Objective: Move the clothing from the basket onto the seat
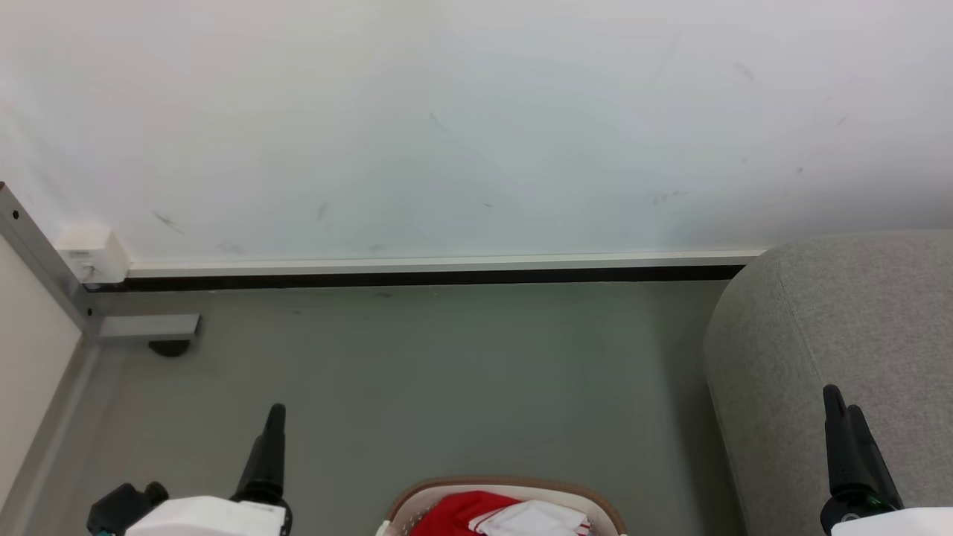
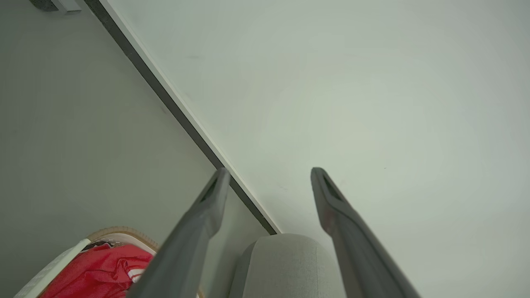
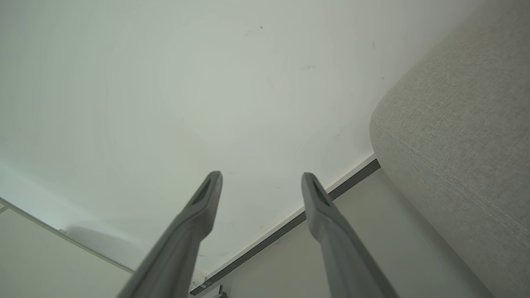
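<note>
Currently the left hand (image 2: 268, 182) and right hand (image 3: 261, 182) gape released, empty. The clothing (image 1: 499, 514) lies in the basket (image 1: 506, 485) at bottom centre, the seat (image 1: 834, 313) at right. A careless reach risks snagging and tipping the basket.

Bright, even light; wrist views seem soft and warped near edges.

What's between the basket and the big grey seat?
Only bare grey floor. The head view shows that strip running between the basket and the seat, with nothing lying on it.
</note>
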{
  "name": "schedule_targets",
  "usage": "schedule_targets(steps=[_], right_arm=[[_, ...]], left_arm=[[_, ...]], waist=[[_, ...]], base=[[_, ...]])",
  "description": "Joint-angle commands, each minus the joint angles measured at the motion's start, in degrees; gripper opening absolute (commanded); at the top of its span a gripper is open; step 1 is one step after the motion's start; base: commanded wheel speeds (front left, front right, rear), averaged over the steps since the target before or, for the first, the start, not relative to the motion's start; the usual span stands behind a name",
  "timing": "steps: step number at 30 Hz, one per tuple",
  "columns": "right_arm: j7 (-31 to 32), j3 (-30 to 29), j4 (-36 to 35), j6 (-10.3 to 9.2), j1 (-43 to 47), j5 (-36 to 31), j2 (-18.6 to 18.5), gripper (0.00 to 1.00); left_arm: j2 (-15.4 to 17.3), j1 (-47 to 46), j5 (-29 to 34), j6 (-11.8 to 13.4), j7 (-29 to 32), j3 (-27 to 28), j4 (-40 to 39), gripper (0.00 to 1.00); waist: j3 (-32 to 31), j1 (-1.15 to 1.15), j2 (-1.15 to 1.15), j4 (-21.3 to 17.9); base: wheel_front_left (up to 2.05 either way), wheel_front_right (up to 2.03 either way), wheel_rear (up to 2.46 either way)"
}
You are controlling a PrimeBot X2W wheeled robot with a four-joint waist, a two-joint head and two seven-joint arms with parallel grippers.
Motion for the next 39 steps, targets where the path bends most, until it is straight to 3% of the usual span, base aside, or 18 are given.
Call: schedule_targets(steps=[1, 10, 39], right_arm=[[-0.28, -0.85, -0.49, -0.03, -0.25, -3.65, 0.03, 1.00], [-0.79, -2.09, 0.66, -0.04, 0.14, -14.38, 1.29, 1.00], [-2.11, -5.31, 2.32, -0.06, 1.73, -40.25, 4.61, 1.00]], left_arm=[[0.68, -0.18, 3.30, 0.24, -0.69, -0.40, -0.99, 1.00], [0.80, 0.34, 11.99, 0.74, -2.65, -1.36, -0.53, 1.00], [1.27, 1.40, 33.62, 1.71, -7.56, -3.25, 0.01, 1.00]], waist=[[-0.01, 0.00, 0.00, -0.03], [-0.07, 0.00, 0.00, -0.10], [-0.21, 0.00, 0.00, -0.02]], base=[[0.00, 0.00, 0.00], [0.00, 0.00, 0.00], [0.00, 0.00, 0.00]])
